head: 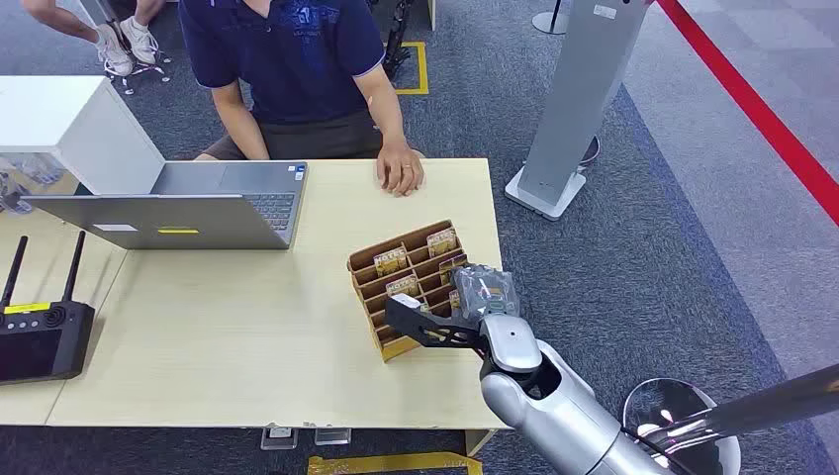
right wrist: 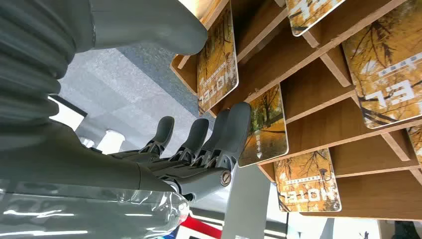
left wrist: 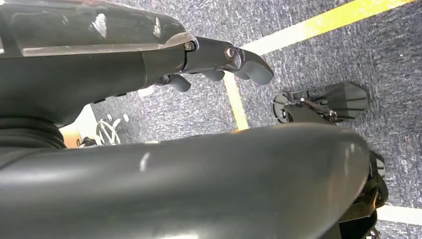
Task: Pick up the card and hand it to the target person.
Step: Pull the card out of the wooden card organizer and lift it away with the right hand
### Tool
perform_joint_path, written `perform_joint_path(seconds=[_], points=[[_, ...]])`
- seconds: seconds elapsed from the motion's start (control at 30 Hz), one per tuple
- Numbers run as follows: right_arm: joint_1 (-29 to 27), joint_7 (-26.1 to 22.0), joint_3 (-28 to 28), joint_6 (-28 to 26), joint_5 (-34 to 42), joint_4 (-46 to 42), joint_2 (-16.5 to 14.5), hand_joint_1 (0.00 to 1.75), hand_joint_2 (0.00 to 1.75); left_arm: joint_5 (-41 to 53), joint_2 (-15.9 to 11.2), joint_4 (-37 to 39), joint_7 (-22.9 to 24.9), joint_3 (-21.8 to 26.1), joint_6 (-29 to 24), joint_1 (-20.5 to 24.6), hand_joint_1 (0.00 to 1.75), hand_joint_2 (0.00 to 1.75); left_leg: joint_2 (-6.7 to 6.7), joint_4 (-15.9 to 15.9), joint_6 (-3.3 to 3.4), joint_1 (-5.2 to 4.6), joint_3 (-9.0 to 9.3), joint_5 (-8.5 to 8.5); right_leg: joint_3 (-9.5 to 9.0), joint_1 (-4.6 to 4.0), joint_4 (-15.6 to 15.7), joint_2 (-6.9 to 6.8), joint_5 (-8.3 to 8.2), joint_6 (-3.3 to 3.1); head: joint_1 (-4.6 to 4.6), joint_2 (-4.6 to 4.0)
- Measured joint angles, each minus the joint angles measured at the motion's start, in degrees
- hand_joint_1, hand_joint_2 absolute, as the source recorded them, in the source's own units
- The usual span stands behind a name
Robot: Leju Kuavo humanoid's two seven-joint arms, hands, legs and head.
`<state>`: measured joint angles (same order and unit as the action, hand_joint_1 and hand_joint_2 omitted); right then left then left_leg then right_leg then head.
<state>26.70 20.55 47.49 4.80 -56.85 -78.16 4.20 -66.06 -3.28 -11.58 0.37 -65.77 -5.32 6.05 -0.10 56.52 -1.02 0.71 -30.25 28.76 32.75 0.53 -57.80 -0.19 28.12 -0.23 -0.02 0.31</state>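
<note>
Reaching into the wooden rack (right wrist: 318,74), the right hand (right wrist: 199,144) is touching a card (right wrist: 263,124) with parted fingers, holding nothing.

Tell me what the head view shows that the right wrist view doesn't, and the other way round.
Head view alone: the table, an open laptop, a black device with two antennas, a seated person resting a hand on the table, and the whole wooden card rack.

Right wrist view alone: the cards close up, with autumn-tree pictures and "HOTEL" lettering, and dark fingers reaching beside one card.

Both: the right hand at the rack, with cards standing in its slots.
</note>
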Motion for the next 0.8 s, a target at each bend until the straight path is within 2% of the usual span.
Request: perform_joint_path(seconds=[0.1,0.23,0.33,0.57,0.7,0.8], points=[[0.2,0.0,0.2,-0.1,0.0,0.4,-0.1,0.85,1.75,0.0,0.0,0.0,0.0,0.0,0.0,0.0,0.0,0.0,0.0,0.0,0.0,0.0,0.0,0.0,0.0,0.0,0.0,0.0,0.0,0.0,0.0,0.0],[0.4,0.2,0.2,-0.2,-0.1,0.5,-0.1,1.15,1.75,-0.1,0.0,0.0,0.0,0.0,0.0,0.0,0.0,0.0,0.0,0.0,0.0,0.0,0.01,0.0,0.0,0.0,0.0,0.0,0.0,0.0,0.0,0.0],[0.5,0.2,0.2,-0.3,-0.2,0.5,-0.1,1.27,1.75,0.0,0.0,0.0,0.0,0.0,0.0,0.0,0.0,0.0,0.0,0.0,0.0,0.0,0.01,0.0,0.0,0.0,0.0,0.0,0.0,0.0,0.0,0.0],[0.6,0.4,0.2,-0.3,-0.2,0.5,-0.1,1.25,1.75,0.0,0.0,0.0,-0.1,0.0,0.0,0.0,0.0,0.0,0.0,0.0,0.0,0.0,0.02,0.0,0.0,0.0,0.0,0.0,0.0,0.0,0.0,0.0],[0.6,0.7,0.2,-0.4,-0.2,0.5,0.0,1.15,1.75,0.0,0.0,0.0,-0.1,0.0,0.0,0.0,0.0,0.0,0.0,0.0,0.0,0.0,0.02,0.0,-0.01,0.0,0.0,0.0,0.0,0.0,0.0,0.0],[0.6,0.9,0.2,-0.4,-0.2,0.5,0.1,1.17,1.75,0.0,0.0,0.0,-0.1,0.0,0.0,0.0,0.0,0.0,0.0,0.0,0.0,0.0,0.02,0.0,0.0,0.0,0.0,0.0,0.0,0.0,0.0,0.0]])
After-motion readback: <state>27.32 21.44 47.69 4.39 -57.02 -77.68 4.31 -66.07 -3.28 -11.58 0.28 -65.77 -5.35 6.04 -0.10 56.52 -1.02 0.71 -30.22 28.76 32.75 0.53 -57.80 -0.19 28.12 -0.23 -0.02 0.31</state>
